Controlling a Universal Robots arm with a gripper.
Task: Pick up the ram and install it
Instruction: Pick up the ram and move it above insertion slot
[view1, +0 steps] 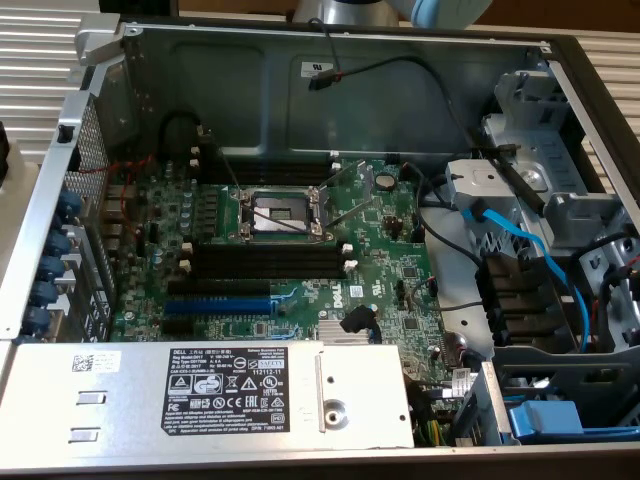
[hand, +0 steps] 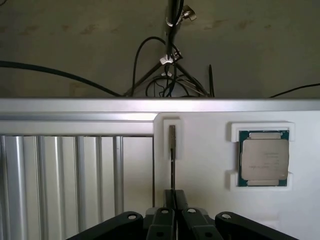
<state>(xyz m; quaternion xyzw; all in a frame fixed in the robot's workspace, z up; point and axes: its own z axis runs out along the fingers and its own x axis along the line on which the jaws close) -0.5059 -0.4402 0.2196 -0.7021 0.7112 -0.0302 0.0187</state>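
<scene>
Gripper (hand: 173, 196) jaws narrow, pinching the ram (hand: 172, 150) edge-on; its far end sits in the white holder (hand: 161, 145), which props it up for grasping.

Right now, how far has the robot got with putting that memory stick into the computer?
Done: nothing is fitted yet; the black memory slots on the board look empty. In hand: the gripper is closed on the ram, seen edge-on, with its far end in the white holder. Left: lifting it out and seating it in a slot.
</scene>
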